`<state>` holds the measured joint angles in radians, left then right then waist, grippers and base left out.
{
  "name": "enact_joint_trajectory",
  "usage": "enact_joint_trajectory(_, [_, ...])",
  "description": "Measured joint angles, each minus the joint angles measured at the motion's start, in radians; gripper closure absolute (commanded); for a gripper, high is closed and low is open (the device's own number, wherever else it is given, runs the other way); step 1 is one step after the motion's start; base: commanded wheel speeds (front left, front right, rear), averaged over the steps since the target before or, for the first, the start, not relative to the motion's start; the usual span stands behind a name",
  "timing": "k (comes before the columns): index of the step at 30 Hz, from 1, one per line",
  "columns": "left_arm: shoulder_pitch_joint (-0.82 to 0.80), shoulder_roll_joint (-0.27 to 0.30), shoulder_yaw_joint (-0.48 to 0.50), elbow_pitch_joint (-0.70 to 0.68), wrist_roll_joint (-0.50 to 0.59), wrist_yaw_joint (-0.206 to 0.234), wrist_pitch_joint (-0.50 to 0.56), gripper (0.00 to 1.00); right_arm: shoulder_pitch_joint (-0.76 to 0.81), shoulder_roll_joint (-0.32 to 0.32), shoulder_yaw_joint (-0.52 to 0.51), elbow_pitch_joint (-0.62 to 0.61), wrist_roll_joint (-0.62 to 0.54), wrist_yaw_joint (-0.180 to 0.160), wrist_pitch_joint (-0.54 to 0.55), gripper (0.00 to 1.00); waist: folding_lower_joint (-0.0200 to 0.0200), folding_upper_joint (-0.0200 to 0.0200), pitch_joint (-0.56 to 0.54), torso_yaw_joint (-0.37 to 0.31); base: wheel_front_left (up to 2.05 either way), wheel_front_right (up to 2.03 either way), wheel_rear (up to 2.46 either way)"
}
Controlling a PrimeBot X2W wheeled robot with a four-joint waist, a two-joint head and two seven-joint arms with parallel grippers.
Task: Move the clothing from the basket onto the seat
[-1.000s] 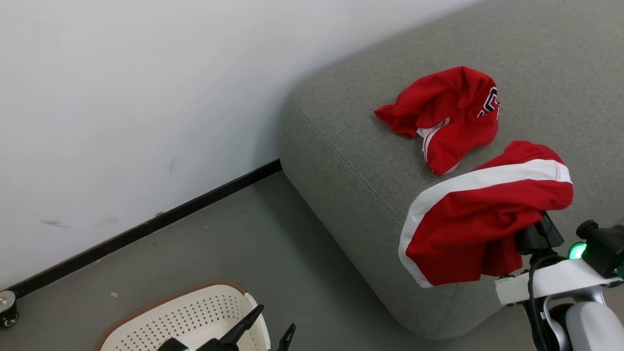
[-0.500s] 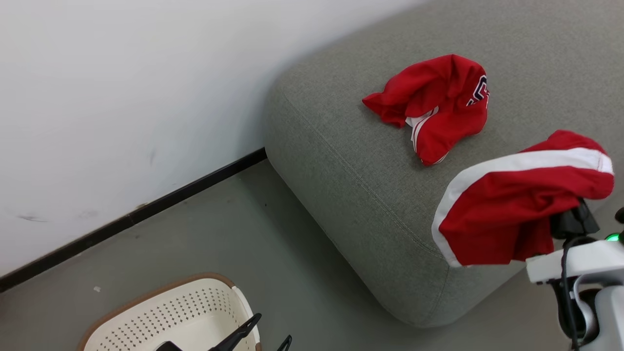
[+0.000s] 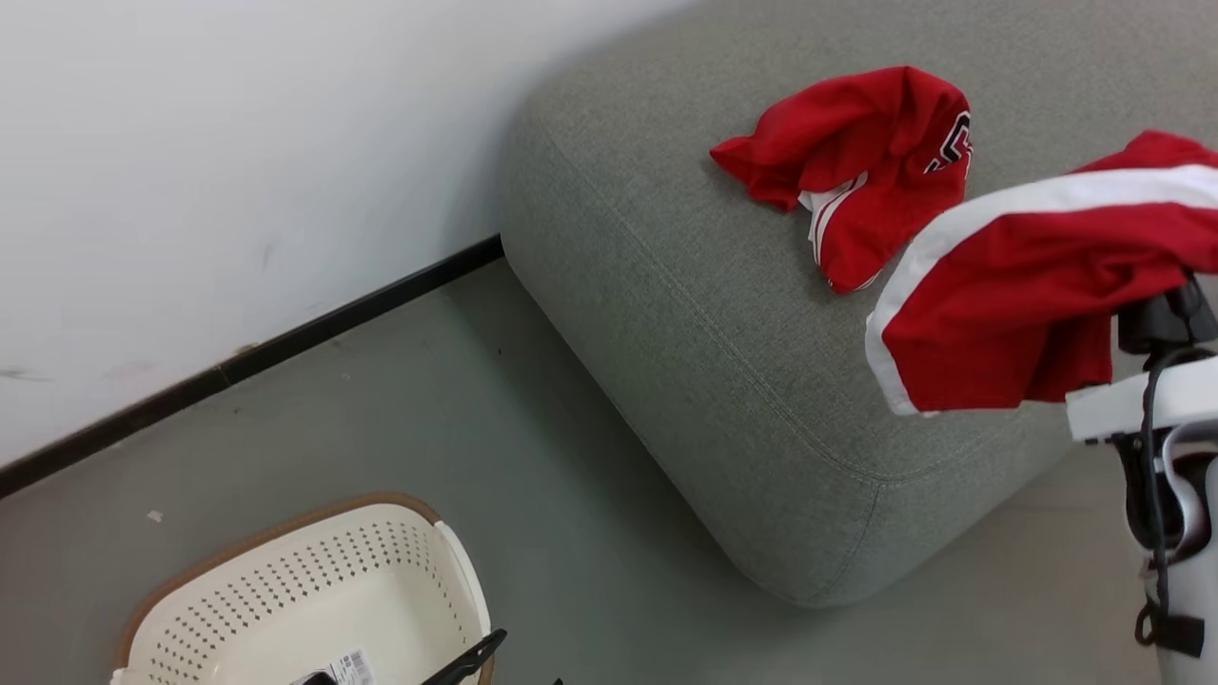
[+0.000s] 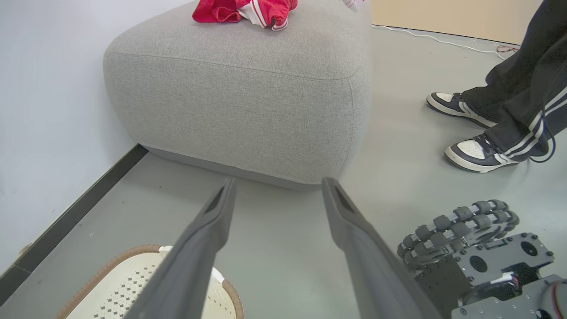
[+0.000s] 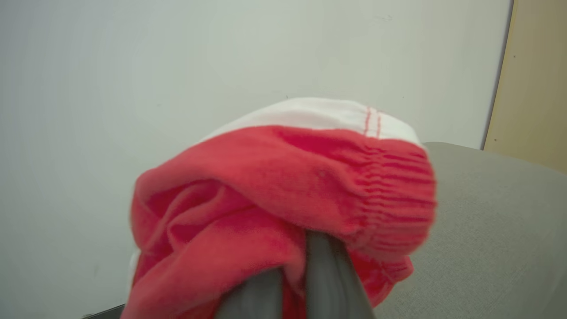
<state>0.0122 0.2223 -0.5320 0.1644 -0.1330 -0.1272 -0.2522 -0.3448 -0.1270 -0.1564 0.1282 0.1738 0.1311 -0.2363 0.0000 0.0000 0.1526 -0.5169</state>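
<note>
Red white-banded garment (image 3: pixel 1009 295) clamped in right hand (image 5: pixel 301 261) above edge of grey woven-fabric seat (image 3: pixel 685 285), crumpled red jersey (image 3: pixel 856 162) near seat's corner, left hand (image 4: pixel 278 181) fingers apart beside cream perforated basket (image 3: pixel 285 590).

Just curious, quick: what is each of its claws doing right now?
Left gripper: open, empty.
Right gripper: shut on the red garment.

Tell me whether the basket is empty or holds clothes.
Empty as far as visible: the basket shows bare plastic and a label inside; its near end is cut off.
</note>
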Motion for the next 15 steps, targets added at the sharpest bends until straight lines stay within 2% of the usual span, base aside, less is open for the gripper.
enact_joint_trajectory(9, [-0.004,0.057,-0.003,-0.036,0.017,0.0,0.0,0.0,-0.158,-0.021,0.012,0.043,0.031,0.0,0.026,1.0,0.0,0.0,0.077,-0.001,0.0,0.0,0.0])
enact_joint_trajectory(15, [-0.009,0.099,0.004,-0.059,0.021,0.0,0.0,0.0,-0.271,-0.011,0.01,0.087,0.087,0.0,0.045,1.0,0.0,0.0,0.133,-0.001,0.0,0.0,0.0])
